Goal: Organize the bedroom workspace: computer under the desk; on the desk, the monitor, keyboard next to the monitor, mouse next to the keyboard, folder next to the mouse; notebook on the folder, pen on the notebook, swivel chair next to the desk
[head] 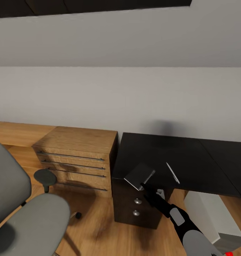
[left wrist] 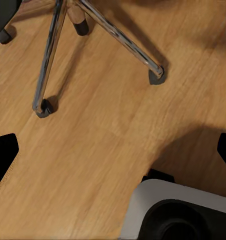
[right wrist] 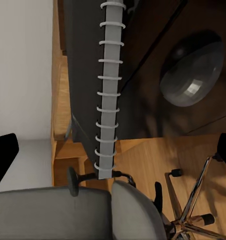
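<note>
Right gripper (head: 144, 185): fingers wide open around the spiral edge of the notebook (head: 139, 175), a dark grey spiral-bound book lying on the front left corner of the desk (head: 191, 160), its edge jutting over the front. In the right wrist view the notebook's white spiral binding (right wrist: 107, 90) runs between the 2 black fingertips (right wrist: 4, 155), with a round silver drawer knob (right wrist: 192, 70) close behind it.

Pen (head: 172, 172): a slim white stick lying flat on the glossy black desk top, just to the right of the notebook, apart from it.

Below the gripper stands the desk's dark drawer unit (head: 134, 209) with 2 silver knobs visible. The computer (head: 209, 217) sits on the floor under the desk, to the right of the arm.

Swivel chair (head: 24, 209): grey, at the left, well apart from the desk, in front of the oak chest (head: 76, 160). Its seat is bare.

Left gripper (left wrist: 113, 150): fingers spread wide over the wooden floor (left wrist: 93, 150), near the chair's chrome star base (left wrist: 53, 55).
</note>
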Robot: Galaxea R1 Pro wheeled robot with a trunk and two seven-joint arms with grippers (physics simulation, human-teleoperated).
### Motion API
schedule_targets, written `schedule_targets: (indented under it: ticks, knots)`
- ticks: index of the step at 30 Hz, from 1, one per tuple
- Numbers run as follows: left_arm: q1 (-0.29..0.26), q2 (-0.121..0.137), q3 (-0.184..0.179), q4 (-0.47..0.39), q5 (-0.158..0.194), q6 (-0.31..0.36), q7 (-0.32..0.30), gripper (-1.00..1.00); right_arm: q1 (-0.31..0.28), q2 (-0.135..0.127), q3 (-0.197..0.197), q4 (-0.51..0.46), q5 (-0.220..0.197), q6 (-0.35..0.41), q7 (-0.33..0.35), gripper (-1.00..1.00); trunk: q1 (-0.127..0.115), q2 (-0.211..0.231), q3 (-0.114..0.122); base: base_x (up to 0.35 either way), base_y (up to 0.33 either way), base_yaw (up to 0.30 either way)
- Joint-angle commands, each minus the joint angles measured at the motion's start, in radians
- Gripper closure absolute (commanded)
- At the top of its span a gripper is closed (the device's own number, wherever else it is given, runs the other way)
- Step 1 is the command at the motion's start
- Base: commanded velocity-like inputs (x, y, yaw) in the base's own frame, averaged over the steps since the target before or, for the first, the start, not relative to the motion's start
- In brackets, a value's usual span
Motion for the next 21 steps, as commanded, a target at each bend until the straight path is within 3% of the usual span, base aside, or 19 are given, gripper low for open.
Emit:
schedule_targets:
  ticks: [1,21]
  knots:
    - [0.004,0.0,0.0,0.0,0.002,-0.008,-0.001,-1.0,-0.001,0.001,-0.005,-0.001,-0.004,0.008,0.001,-1.0,0.0,0.0,-0.001,0.174,0.112,0.0]
    - [0.01,0.001,0.002,0.0,0.005,-0.019,0.01,-1.0,-0.001,0.001,-0.005,-0.001,-0.004,0.008,0.0,-1.0,0.0,0.0,-0.001,0.033,0.023,0.0]
